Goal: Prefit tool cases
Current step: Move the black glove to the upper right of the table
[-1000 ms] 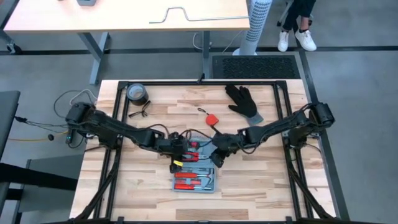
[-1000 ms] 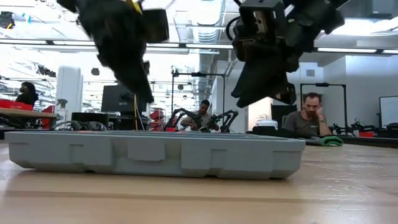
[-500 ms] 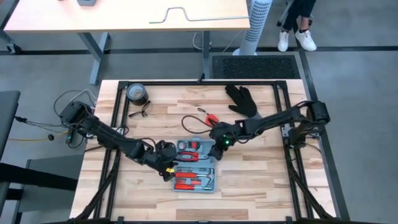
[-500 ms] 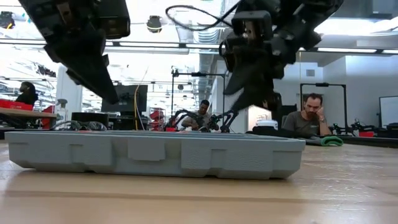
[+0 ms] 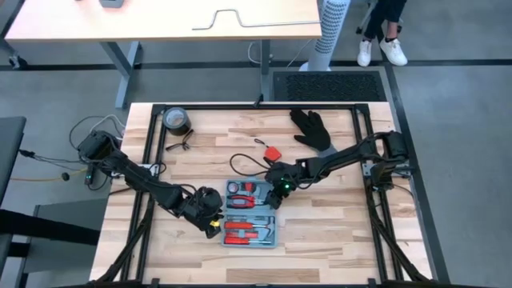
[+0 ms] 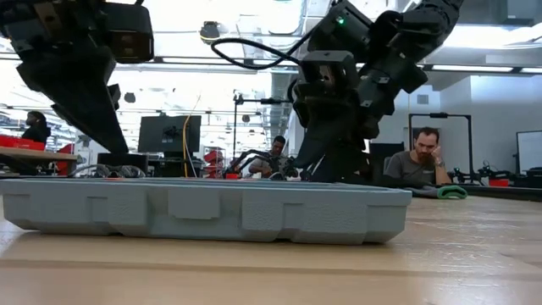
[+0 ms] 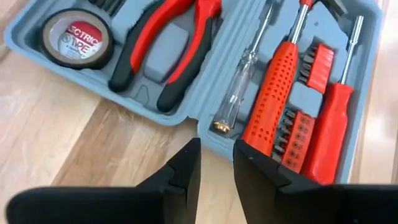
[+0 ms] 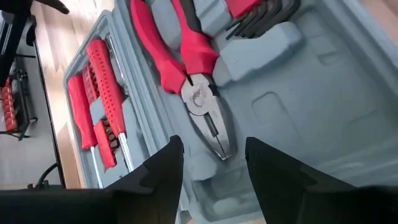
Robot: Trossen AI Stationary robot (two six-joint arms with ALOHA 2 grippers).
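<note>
Tool case [image 5: 250,215]: open grey moulded plastic tray with rounded corners, lying flat near the middle of the desk [image 5: 336,232]; in the low view only its ribbed outer wall [image 6: 203,212] shows
Contents: red-handled pliers [image 8: 189,59] with bare steel jaws, textured red screwdriver handle [image 7: 273,96], clear-handled tester screwdriver [image 7: 239,87], row of small bits [image 7: 297,127], roll of electrical tape [image 7: 73,37] in a round recess; one large recess [image 8: 292,93] holds nothing
Left gripper [image 7: 216,163]: smooth dark fingers set a little apart, holding nothing, at the case's near-left edge
Right gripper [image 8: 214,165]: fingers spread, holding nothing, just above the pliers at the case's far-right corner
Desk: pale butcher-block wood strips in a black frame
Farther off: black glove [image 5: 314,130], dark tape roll [image 5: 175,120], small red object [image 5: 274,153] too small to identify
Hidden: case interior from the low view
</note>
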